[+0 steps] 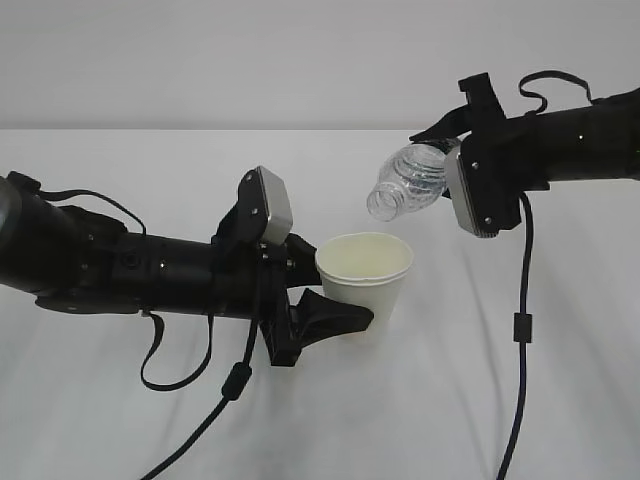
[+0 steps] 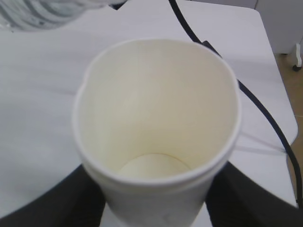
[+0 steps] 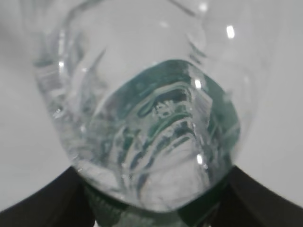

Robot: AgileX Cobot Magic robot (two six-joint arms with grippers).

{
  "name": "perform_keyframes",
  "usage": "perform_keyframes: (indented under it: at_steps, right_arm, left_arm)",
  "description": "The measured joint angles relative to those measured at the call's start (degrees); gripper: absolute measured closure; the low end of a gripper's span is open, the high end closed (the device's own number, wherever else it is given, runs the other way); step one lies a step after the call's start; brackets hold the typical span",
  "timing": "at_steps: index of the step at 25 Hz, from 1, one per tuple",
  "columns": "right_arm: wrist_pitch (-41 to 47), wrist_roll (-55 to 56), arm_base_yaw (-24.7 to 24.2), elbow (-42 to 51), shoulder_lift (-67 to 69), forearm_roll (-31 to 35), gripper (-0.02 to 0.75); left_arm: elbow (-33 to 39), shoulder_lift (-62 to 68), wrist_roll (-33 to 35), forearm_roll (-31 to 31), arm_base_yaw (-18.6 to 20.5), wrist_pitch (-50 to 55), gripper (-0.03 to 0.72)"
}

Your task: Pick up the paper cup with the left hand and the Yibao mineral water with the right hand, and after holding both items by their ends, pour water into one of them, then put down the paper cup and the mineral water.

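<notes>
Both lifted: my left gripper (image 1: 335, 300) clamps the paper cup (image 1: 365, 280), right gripper (image 1: 450, 150) clamps the Yibao mineral water (image 1: 405, 180), tilted mouth-down over the rim. I see no stream; cup looks dry. Pouring, set-down remain.

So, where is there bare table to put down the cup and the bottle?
Bare table lies right of the dangling black cable, below the right hand. More lies in front of the paper cup, between both cables. Crowded: around the left hand and under the tilted Yibao mineral water.
</notes>
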Motion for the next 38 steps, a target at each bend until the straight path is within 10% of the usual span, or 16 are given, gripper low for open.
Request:
perform_keyframes:
  at_steps: [38]
  right_arm:
    - [-1.4,-7.7,0.0,-0.1,-0.5,1.3,0.279]
  left_arm:
    - [0.0,0.0,0.0,2.0,0.0,0.0,0.256]
